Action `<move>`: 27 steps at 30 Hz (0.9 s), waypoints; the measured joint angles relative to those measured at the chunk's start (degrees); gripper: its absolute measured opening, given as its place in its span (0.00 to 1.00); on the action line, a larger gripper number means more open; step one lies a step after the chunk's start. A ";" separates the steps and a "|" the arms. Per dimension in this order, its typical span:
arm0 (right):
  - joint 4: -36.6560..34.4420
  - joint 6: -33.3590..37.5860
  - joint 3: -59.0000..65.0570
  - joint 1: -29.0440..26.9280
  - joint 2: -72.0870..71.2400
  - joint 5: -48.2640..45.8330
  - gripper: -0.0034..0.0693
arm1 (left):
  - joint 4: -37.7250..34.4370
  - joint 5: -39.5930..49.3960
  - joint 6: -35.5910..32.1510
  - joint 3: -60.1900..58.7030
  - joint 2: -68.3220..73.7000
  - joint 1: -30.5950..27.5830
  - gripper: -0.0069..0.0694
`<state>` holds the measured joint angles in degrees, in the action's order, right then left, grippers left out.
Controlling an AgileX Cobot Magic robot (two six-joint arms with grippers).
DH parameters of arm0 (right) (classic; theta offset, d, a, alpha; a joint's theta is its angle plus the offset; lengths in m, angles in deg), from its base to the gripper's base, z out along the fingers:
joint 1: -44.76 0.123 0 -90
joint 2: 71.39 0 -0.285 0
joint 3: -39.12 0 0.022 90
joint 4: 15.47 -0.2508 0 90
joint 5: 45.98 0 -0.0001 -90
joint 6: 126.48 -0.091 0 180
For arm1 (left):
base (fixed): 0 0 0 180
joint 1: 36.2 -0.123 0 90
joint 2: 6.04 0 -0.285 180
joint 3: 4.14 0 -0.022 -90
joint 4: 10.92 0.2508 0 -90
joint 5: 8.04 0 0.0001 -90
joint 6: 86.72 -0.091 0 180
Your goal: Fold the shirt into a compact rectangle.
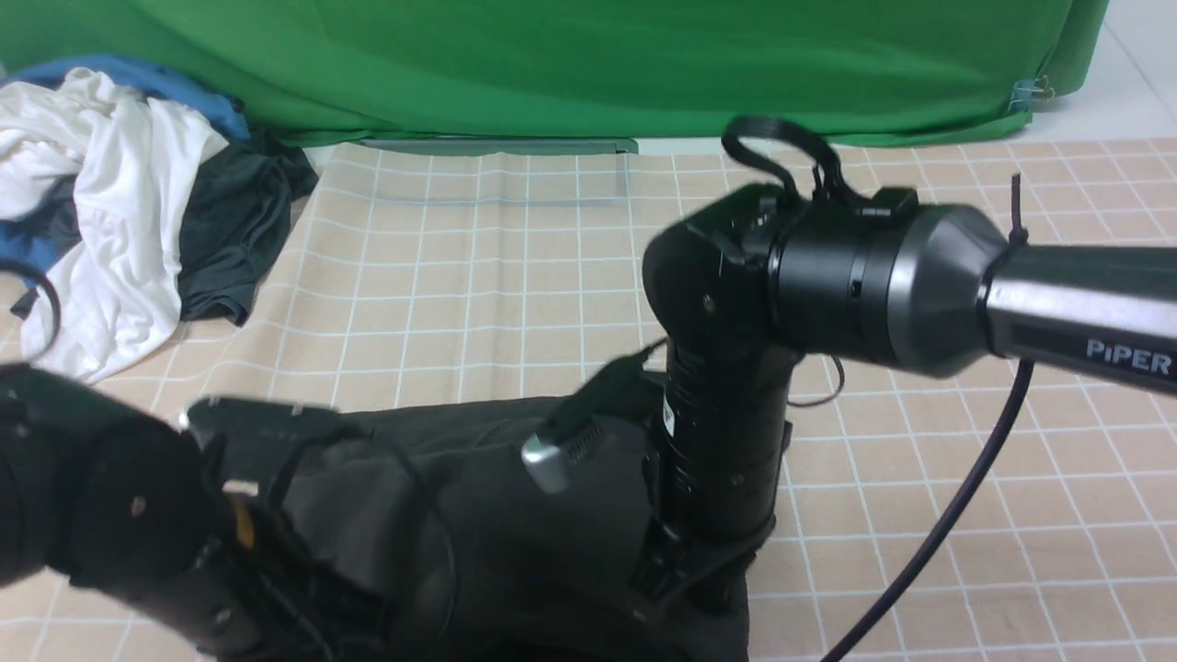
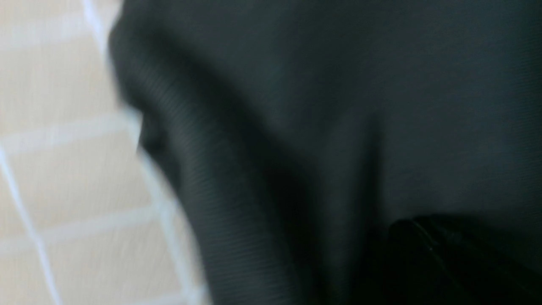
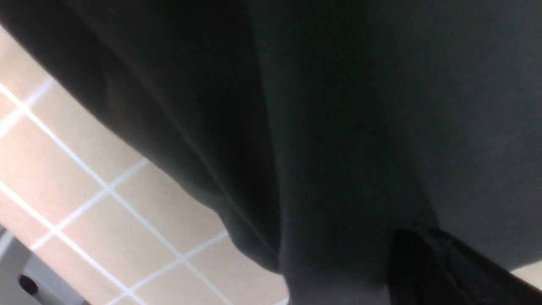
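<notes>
Left end effector (image 2: pixel 440 254): pressed together, pinching a bunched fold of the black shirt (image 1: pixel 515 542). Only one dark finger shows in the left wrist view. Fabric pleats run into it and fill most of the frame. It's blurred, so I can't tell the exact bite point.

Right end effector (image 3: pixel 436 262): also closed, pinching shirt fabric. The right wrist view shows cloth draping away from the finger, with the checked bench (image 1: pixel 515 303) visible past the cloth's edge.

Left arm (image 1: pixel 101 506): low, coming in from the near-left corner, wrist angled across toward the shirt. Heavily blurred in the front view.

Right arm (image 1: pixel 929 285): forearm runs roughly level from the right, and the wrist bends sharply so the last link points straight down into the shirt. A cable (image 1: pixel 956 496) hangs off it toward the near edge.

Shirt: spread out with a few folds on the bench, directly under and around both end effectors, spanning the gap between them.

Clothes pile (image 1: pixel 119 202) (white, blue and dark pieces): well beyond the left end effector on the bench, apart from the shirt. Green backdrop (image 1: pixel 588 64): on the far side of both end effectors.
</notes>
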<state>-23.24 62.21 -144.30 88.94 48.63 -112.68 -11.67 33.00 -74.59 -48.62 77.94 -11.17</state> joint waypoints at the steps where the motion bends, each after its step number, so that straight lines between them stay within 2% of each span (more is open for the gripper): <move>1: 0.00 0.00 0.91 0.00 -0.04 0.64 0.10 | 0.75 0.02 0.63 -1.05 0.00 0.00 0.12; 6: 0.64 -0.18 3.08 0.11 -0.10 2.83 0.10 | 1.44 1.02 2.84 -2.31 -0.10 0.00 0.12; 13: 4.60 -4.12 3.05 0.23 -3.63 3.62 0.10 | 1.24 4.59 3.62 -0.77 -2.53 0.00 0.12; 22: -4.52 -2.56 2.91 2.70 -10.40 14.38 0.10 | -6.07 -0.26 -1.00 2.98 -4.65 0.00 0.12; 27: -5.73 -2.26 2.91 3.59 -5.30 12.87 0.10 | -6.19 -2.31 -1.08 2.98 1.38 0.00 0.12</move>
<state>-28.97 59.95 -141.39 92.53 43.34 -99.81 -17.85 30.69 -75.67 -45.63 79.32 -11.17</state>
